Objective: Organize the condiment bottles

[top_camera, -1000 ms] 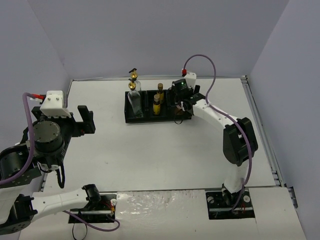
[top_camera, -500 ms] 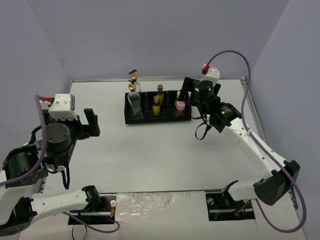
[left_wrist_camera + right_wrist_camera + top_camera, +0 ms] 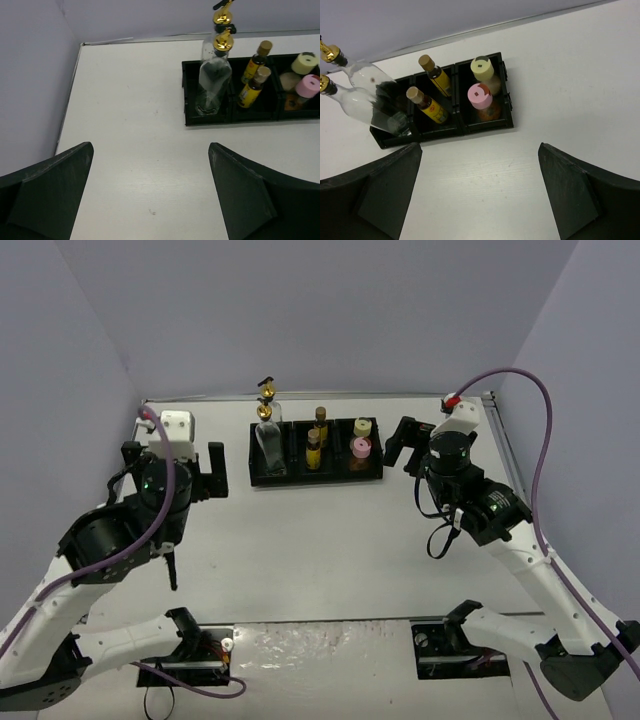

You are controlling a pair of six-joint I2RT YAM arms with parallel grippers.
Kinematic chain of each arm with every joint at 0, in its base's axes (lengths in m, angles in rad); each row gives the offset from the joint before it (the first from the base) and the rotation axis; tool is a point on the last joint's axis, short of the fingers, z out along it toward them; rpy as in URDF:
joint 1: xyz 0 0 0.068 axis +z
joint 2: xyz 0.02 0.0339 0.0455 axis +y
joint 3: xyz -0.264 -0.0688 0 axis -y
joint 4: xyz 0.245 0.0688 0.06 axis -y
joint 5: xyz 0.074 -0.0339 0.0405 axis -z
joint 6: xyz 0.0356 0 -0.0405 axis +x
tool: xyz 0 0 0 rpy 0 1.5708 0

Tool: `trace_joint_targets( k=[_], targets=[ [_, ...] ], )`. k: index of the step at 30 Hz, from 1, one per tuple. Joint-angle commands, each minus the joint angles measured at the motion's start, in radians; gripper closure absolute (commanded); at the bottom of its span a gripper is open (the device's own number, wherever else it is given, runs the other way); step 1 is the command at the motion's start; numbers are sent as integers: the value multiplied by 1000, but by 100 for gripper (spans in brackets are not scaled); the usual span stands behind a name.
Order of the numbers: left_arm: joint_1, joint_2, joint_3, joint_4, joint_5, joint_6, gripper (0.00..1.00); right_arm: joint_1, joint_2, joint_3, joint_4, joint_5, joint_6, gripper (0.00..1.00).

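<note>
1. My right gripper (image 3: pixel 480 147) hangs above the table (image 3: pixel 495 175) with its jaws spread wide and nothing between them. It is well apart from the black tray (image 3: pixel 465 131), off its right end.
2. My left gripper (image 3: pixel 150 150) is likewise wide and empty, in the air off the tray's left end and looking across at it.
3. All six condiment bottles stand inside the tray, paired by kind. The two clear glass bottles (image 3: pixel 355 102) with gold pourers fill the left compartment. The two amber bottles (image 3: pixel 427 105) are in the middle one. The beige jar (image 3: pixel 482 67) and the pink jar (image 3: pixel 480 93) sit one behind the other in the right one.
4. I see no bottle on the bare table, so I judge the sorting done and the step in hand a clean retreat.
5. To do that well, I'd draw each arm back towards its base along its own side. I wouldn't sweep across the tray, because the tall pourer tops are the easiest things to clip.
6. The clear bottles look slanted from my right wrist but upright from my left. I can't tell whether either truly leans, so I'd check that before resting.
</note>
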Motion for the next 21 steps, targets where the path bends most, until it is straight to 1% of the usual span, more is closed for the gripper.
trace_joint_targets(
  k=[1,3,6,14,18,21],
  targets=[
    [289,83,17,135,363,27,3,4,-1,8,22,-2,-31,0],
    [431,108,18,155,526,20,3,4,1,24,16,8,-37,0],
    [495,142,35,171,604,24,3,-8,13,53,8,15,-61,0],
    [502,124,5,189,666,51,3,-19,80,97,12,12,-61,0],
    [502,104,-23,213,659,53,3,-30,117,148,4,-1,-87,0],
    [502,118,-24,224,682,58,3,-38,124,153,4,-2,-99,0]
  ],
)
